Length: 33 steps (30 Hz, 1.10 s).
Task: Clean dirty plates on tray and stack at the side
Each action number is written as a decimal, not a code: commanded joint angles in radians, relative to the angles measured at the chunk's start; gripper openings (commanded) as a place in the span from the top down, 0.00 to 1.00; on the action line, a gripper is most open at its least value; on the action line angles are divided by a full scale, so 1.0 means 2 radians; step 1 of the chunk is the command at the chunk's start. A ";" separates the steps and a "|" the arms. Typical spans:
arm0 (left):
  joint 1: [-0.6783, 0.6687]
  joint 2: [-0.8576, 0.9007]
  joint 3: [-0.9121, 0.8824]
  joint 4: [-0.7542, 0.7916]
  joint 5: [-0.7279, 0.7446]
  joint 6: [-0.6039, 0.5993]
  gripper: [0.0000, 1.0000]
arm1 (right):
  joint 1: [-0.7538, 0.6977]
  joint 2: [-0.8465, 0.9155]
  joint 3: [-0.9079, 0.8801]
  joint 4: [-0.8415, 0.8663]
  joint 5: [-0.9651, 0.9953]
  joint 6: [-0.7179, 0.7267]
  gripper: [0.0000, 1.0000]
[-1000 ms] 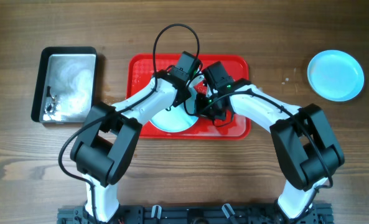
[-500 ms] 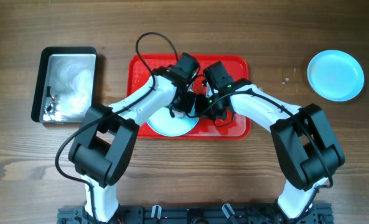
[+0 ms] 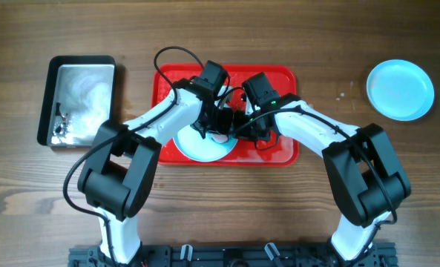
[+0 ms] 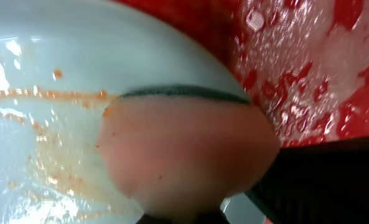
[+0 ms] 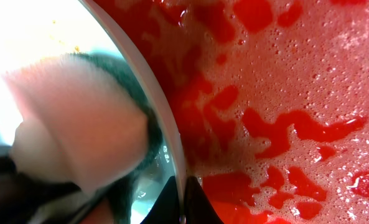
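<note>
The left claw (image 3: 220,126) is clamped on the sponge (image 4: 184,149), pressed on the smeared plate (image 3: 197,148) in the red tray (image 3: 281,152); the right claw (image 5: 182,193) pinches its rim. Sweep firmly across the orange streaks (image 4: 47,94), with that rim pinned

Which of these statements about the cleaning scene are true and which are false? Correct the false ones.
1. The plate on the table lies to the right of the tray. True.
2. The plate on the tray is spotless. False: orange-brown smears cross it.
3. The left gripper presses a sponge onto the plate on the tray. True.
4. The metal tin lies to the right of the tray. False: it lies to the left.
5. The right gripper hangs open above the plate on the table. False: it is over the tray, shut on the rim of the plate on the tray.
</note>
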 commanded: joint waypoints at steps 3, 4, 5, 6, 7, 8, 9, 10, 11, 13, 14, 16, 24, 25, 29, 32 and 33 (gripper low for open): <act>0.034 0.026 -0.007 0.038 -0.080 -0.123 0.96 | 0.016 0.007 0.006 0.007 -0.019 -0.016 0.96; 0.040 0.026 -0.006 0.039 -0.084 -0.147 0.96 | 0.016 0.007 0.006 0.007 -0.019 -0.015 0.96; 0.044 0.026 -0.005 0.039 -0.086 -0.163 0.96 | 0.016 0.007 0.006 0.008 -0.019 -0.015 0.96; 0.050 0.026 -0.005 0.040 -0.085 -0.183 0.96 | 0.016 0.007 0.006 0.008 -0.019 -0.012 0.96; 0.051 0.026 -0.005 0.039 -0.086 -0.191 0.96 | 0.016 0.007 0.006 0.008 -0.019 -0.012 0.96; 0.051 0.026 -0.005 0.034 -0.096 -0.205 0.96 | 0.016 0.007 0.006 0.007 -0.019 -0.012 0.96; 0.055 0.026 -0.005 0.027 -0.106 -0.233 0.96 | 0.016 0.007 0.006 0.007 -0.019 -0.012 0.96; 0.059 0.026 -0.005 0.022 -0.107 -0.244 0.96 | 0.016 0.007 0.006 0.007 -0.019 -0.012 0.96; 0.062 0.026 -0.005 0.016 -0.106 -0.252 0.96 | 0.016 0.007 0.006 0.007 -0.019 -0.012 0.96; 0.069 0.023 -0.003 0.001 -0.097 -0.263 0.96 | 0.016 0.007 0.006 0.007 -0.019 -0.008 0.96; 0.073 0.014 0.006 -0.023 -0.093 -0.263 0.96 | 0.016 0.007 0.006 0.007 -0.019 -0.007 0.96; 0.076 -0.016 0.022 -0.058 -0.094 -0.260 0.96 | 0.016 0.006 0.007 0.006 -0.022 -0.006 0.96; 0.085 -0.097 0.025 -0.113 -0.119 -0.190 0.96 | -0.021 -0.049 0.033 -0.010 -0.058 -0.009 0.51; 0.090 -0.097 0.025 -0.117 -0.119 -0.189 0.96 | -0.027 -0.064 0.033 -0.016 -0.058 -0.009 0.48; 0.124 -0.098 0.028 -0.116 -0.121 -0.188 0.96 | -0.027 -0.087 0.032 -0.058 -0.056 0.054 0.49; 0.174 -0.114 0.044 -0.116 -0.121 -0.189 0.96 | 0.015 -0.082 0.020 -0.066 -0.004 0.151 0.54; 0.185 -0.124 0.048 -0.116 -0.121 -0.189 0.96 | 0.028 -0.079 0.019 -0.065 0.005 0.168 0.56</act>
